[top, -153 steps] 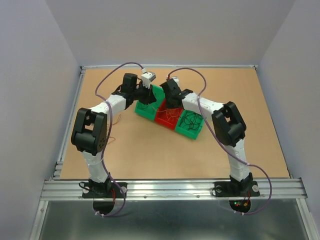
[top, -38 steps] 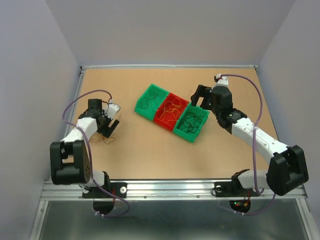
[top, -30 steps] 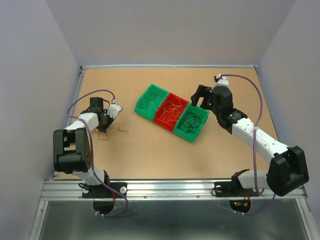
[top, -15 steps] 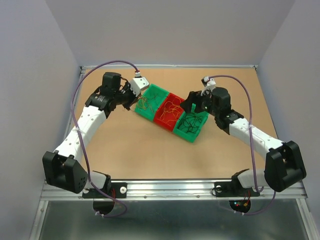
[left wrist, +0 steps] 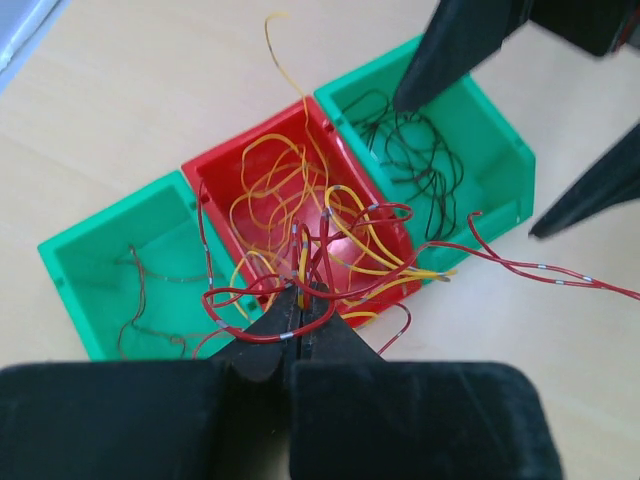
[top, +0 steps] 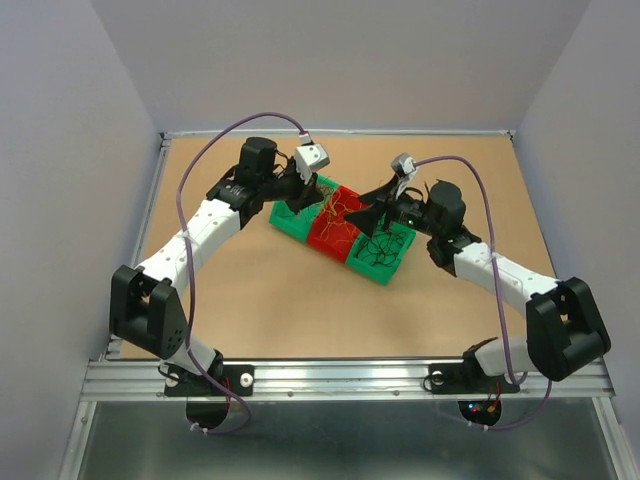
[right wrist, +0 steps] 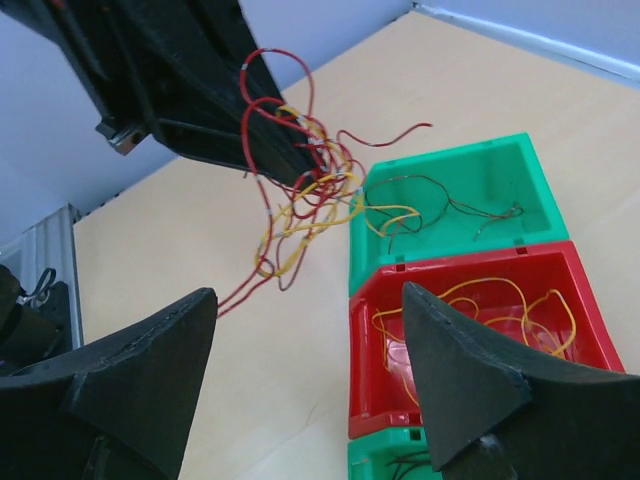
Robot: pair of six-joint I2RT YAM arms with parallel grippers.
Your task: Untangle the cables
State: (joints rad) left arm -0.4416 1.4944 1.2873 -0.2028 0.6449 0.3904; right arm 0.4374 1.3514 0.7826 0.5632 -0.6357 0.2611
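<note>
Left gripper (left wrist: pixel 300 303): fingers pressed together, pinching tangle of red and yellow cables (right wrist: pixel 300 190), held in air above bins. Left green bin (left wrist: pixel 85 265): few thin dark cables (left wrist: pixel 135 300). Red bin (left wrist: pixel 245 135): loose yellow cables (left wrist: pixel 262 160). Right green bin (left wrist: pixel 492 130): black cables (left wrist: pixel 415 160). Right gripper (right wrist: pixel 307 293): fingers spread wide, holding nothing, facing tangle, apart from it.

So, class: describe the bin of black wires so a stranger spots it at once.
On the brown table, three small bins form a diagonal row. It is the green end bin on the right arm's side, beside the red bin. Only it holds a black tangle.
</note>
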